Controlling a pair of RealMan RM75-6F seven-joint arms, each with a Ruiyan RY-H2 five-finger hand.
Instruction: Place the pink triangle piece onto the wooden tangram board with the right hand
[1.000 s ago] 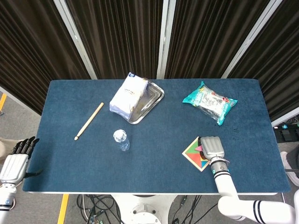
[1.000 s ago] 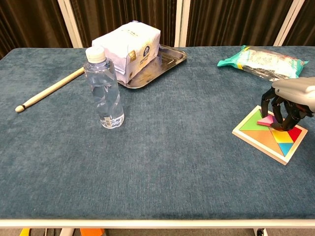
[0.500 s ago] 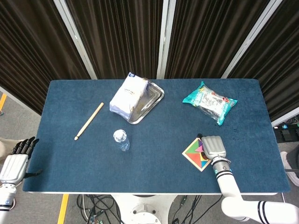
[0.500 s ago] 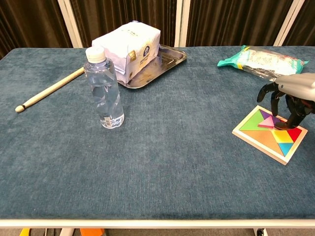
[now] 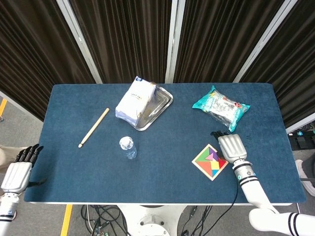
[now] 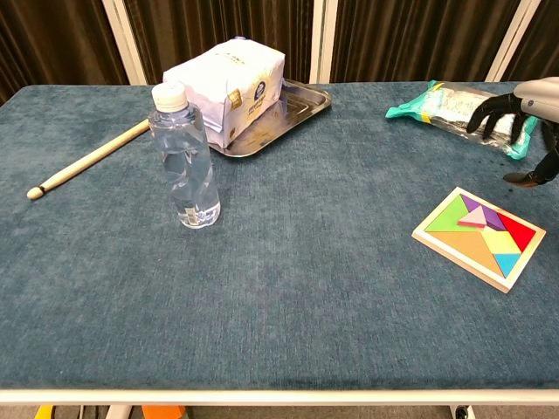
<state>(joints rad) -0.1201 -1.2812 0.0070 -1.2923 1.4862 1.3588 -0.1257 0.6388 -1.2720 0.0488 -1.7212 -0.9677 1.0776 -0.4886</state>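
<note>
Now pink triangle [image 6: 472, 218] lies on board [image 6: 454, 246], among the other coloured pieces. Right hand [image 5: 232, 147] empty, fingers apart, beside board, off it. Left hand [image 5: 16, 172] off table, fingers straight, empty.

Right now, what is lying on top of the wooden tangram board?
On the wooden tangram board lie coloured pieces; the pink triangle piece rests over them near the purple one. What it covers cannot be seen.

Dark curtains [image 5: 123, 39] behind blue table [image 5: 162, 172].
</note>
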